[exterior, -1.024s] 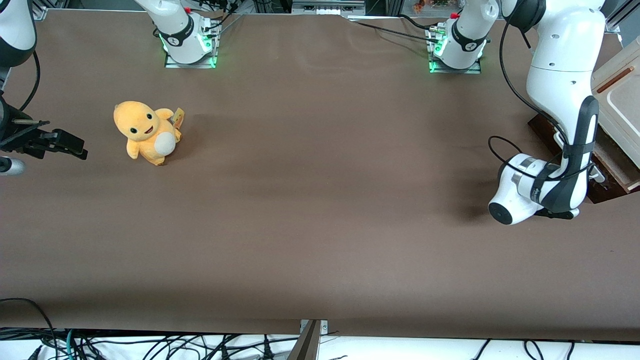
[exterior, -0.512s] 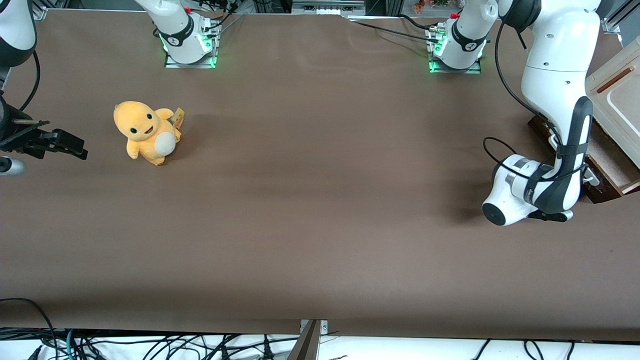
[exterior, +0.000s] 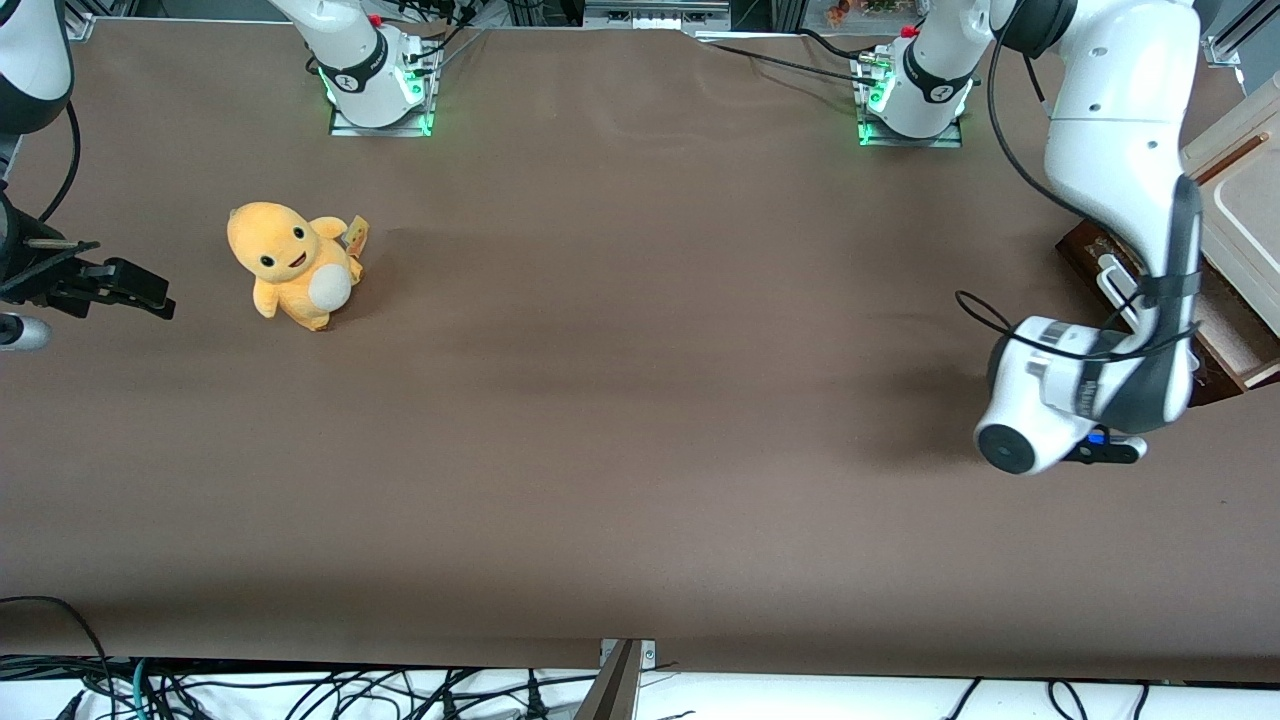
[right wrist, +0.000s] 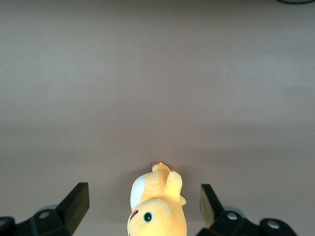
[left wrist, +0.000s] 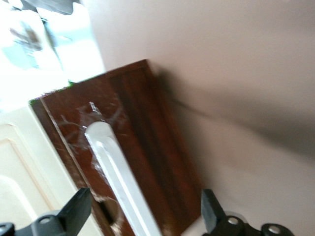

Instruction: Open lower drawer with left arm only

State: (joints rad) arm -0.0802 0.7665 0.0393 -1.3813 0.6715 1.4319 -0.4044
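Note:
The lower drawer (exterior: 1083, 245) stands at the working arm's end of the table, its dark brown front (left wrist: 147, 123) carrying a long white bar handle (left wrist: 113, 162). The handle (exterior: 1113, 278) shows partly beside the left arm (exterior: 1120, 150), whose wrist hangs low just in front of the drawer. A strip of pale inside (exterior: 1240, 345) shows past the front. In the left wrist view my gripper (left wrist: 145, 209) is open, one black finger (left wrist: 78, 209) on each side of the handle, not touching it. The arm's wrist hides the gripper in the front view.
The cream cabinet panel (exterior: 1245, 190) with a reddish-brown strip sits above the drawer. An orange plush toy (exterior: 295, 262) stands toward the parked arm's end, also in the right wrist view (right wrist: 157, 211). Two arm bases with green lights (exterior: 380, 90) stand farthest from the front camera.
The left arm's wrist has swung a little nearer to the front camera and turned, uncovering more of the white handle. The drawer front has hardly shifted.

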